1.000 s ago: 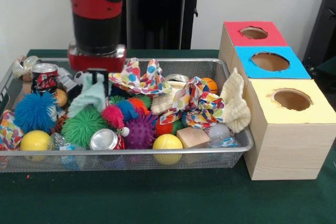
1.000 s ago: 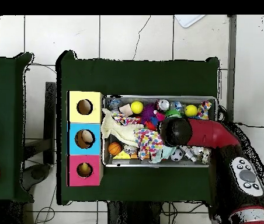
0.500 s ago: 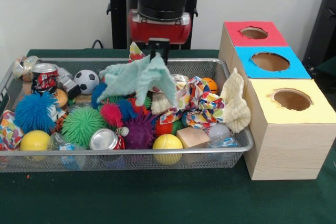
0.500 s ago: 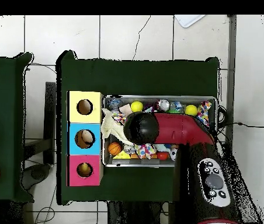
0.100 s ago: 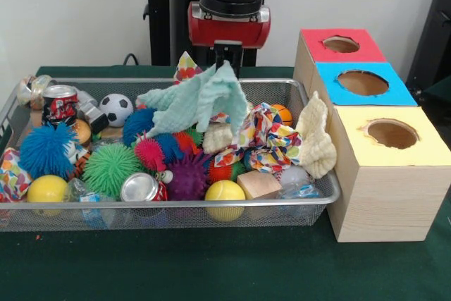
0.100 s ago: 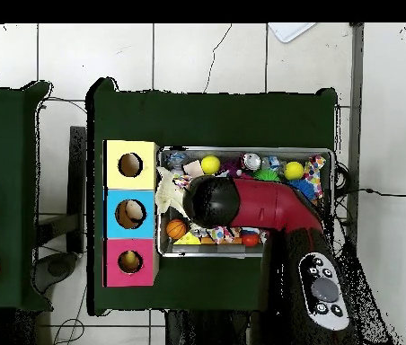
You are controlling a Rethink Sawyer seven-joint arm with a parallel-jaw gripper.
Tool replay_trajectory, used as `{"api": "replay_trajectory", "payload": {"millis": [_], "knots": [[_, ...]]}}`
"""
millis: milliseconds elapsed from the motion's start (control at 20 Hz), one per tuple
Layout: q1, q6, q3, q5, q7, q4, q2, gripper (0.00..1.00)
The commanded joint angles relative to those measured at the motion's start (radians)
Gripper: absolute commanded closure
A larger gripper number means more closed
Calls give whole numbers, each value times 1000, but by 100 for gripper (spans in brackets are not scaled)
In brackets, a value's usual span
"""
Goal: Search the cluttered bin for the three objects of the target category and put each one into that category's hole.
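the gripper (image 5: 227, 56) had come across from the bin's left side toward the boxes, and over the last half second it only edged a little further right and up. its jaws were closed on the mint cloth (image 5: 199, 102), which had been lifted out of the clutter and now hung in the air over the middle of the bin (image 5: 331, 189), its low corner draping near the toys. that made the cloth the picked item, likely bound for one of the holes; which hole i could not tell.

the cloth looked soft and nubbly, like terry, and fell in loose folds. the cream cloth (image 5: 316, 139) drooped over the bin's right rim, also towelling. the dotted rag (image 5: 262, 139) lay crumpled. spiky rubber balls, one green (image 5: 109, 168), sat beside a smooth yellow ball (image 5: 225, 192), a dented can (image 5: 139, 187) and a plain wood block (image 5: 258, 184). the bin was fine wire mesh.
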Motion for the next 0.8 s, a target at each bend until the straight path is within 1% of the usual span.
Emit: {"api": "replay_trajectory", "payload": {"millis": [50, 200, 250, 300, 350, 450, 600, 800], "knots": [[-37, -20, -7, 79, 214, 84, 53, 100], [-33, -24, -15, 79, 204, 87, 55, 100], [-28, -27, -19, 82, 205, 111, 39, 100], [-17, -15, -28, 85, 210, 118, 24, 100], [-6, -21, -33, 90, 218, 158, -7, 100], [19, 4, -39, 104, 227, 166, -31, 100], [64, 33, -58, 124, 261, 159, -46, 100], [104, 47, -79, 151, 281, 131, -31, 100]]}}
